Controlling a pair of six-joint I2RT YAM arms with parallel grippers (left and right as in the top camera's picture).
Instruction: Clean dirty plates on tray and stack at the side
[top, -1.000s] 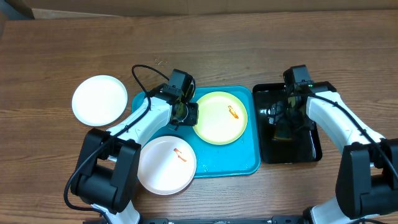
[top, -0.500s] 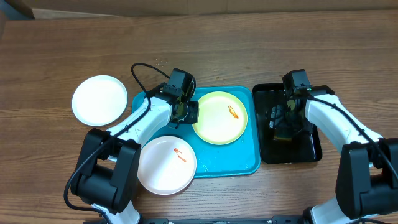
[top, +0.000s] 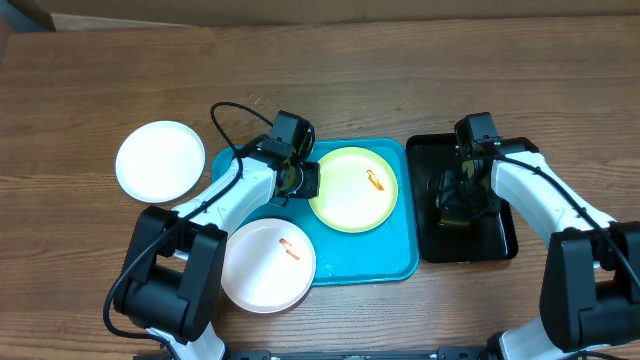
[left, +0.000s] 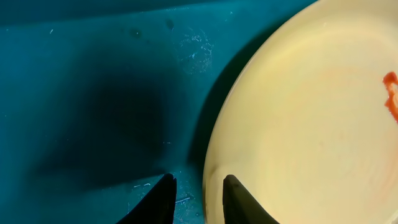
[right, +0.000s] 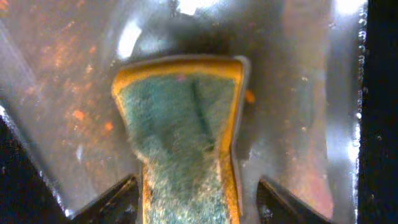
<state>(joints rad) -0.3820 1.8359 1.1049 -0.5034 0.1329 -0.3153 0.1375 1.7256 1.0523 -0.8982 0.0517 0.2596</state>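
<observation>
Where the left gripper (left: 198, 184) ends, its part-open jaws straddle the left rim of the yellow plate (left: 311, 124), which lies flat in the tray (left: 93, 93) and carries an orange smear. The right gripper (right: 196, 190) is closing its jaws around a sponge (right: 183, 124), green side to the camera, over the wet black tray (right: 298, 93). A smeared plate (top: 268, 265) overlaps the tray's front-left corner, and a white plate (top: 160, 160) rests on the table (top: 400, 80) just left of the tray.

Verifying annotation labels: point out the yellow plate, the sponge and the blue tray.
yellow plate (top: 350, 192): overhead view, bare middle, next to its orange smear.
sponge (right: 186, 118): right wrist view, green scouring face.
blue tray (top: 372, 256): overhead view, bare floor near a corner.
</observation>
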